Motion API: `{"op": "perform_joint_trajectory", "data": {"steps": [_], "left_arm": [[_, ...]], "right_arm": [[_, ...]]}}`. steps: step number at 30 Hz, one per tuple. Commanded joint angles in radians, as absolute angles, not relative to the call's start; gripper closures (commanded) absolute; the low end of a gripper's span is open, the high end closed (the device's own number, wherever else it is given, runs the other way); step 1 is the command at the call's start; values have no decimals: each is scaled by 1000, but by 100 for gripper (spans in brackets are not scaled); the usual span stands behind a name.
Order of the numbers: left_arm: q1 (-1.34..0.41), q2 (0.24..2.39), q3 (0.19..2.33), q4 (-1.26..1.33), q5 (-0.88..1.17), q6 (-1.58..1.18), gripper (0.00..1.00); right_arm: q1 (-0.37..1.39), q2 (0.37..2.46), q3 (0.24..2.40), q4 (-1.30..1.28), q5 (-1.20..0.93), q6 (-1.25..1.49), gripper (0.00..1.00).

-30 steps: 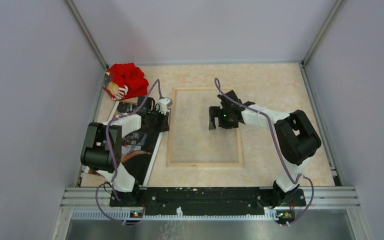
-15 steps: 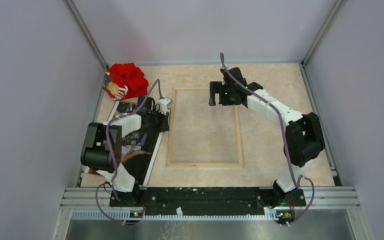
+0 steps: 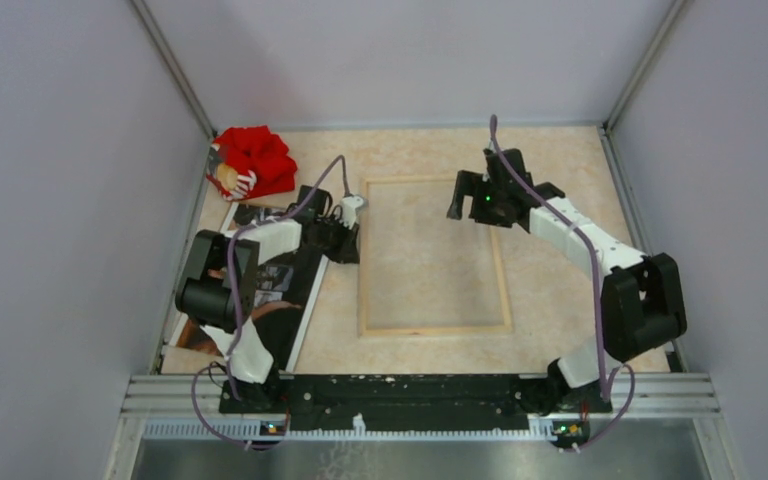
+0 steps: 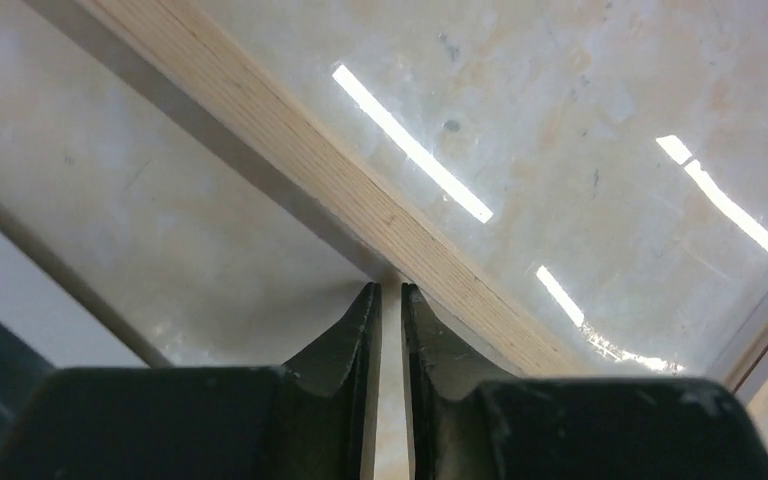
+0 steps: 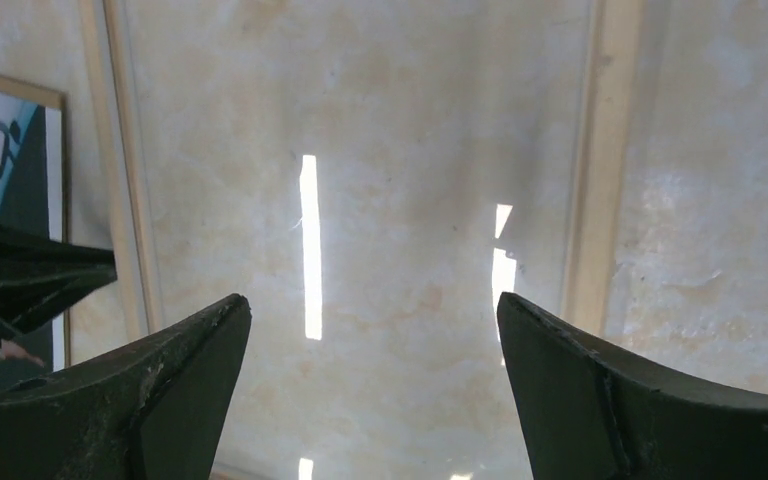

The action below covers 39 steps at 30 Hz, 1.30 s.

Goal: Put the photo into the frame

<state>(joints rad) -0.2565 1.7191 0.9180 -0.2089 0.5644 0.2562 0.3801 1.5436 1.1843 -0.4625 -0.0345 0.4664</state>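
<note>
The frame (image 3: 435, 329) lies wood back up in the middle of the table, with pale tabletop showing through its glazing. My left gripper (image 3: 348, 241) is closed to a narrow slit. Its tips (image 4: 386, 288) meet the outer edge of the frame's left rail (image 4: 310, 165), and nothing shows between them. The photo (image 3: 282, 292), dark with a white border, lies left of the frame, partly under my left arm. Its edge also appears in the right wrist view, photo (image 5: 15, 150). My right gripper (image 3: 463, 201) hovers wide open over the frame's far right part, gripper (image 5: 373, 310) empty, with the right rail (image 5: 590, 180) ahead.
A red plush toy (image 3: 252, 162) sits in the back left corner. A brown part of the photo's picture shows near the left wall. Grey enclosure walls surround the table on three sides, and the arms' base rail (image 3: 410, 392) runs along the near edge.
The frame has slid to the right together with my left gripper. My right gripper has swung right and toward the back, and opened a little wider.
</note>
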Motion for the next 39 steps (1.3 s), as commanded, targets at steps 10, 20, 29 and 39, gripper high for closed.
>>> {"op": "perform_joint_trajectory", "data": {"steps": [10,20,29,39], "left_arm": [[77,1414,1076,-643,363,423,30],[221,1118,720,-290,-316,677,23],[449,1271,634,-62,-337,787,25],[525,1470,583,34,-306,750,30]], "right_arm": [[732,1600,1242,-217,-180,721,8],[972,2022,1540,-132,-216,837,11],[1032,2216,1728,-236,-190,840,11],[1034,2259,1691,-293,-128,855,9]]}}
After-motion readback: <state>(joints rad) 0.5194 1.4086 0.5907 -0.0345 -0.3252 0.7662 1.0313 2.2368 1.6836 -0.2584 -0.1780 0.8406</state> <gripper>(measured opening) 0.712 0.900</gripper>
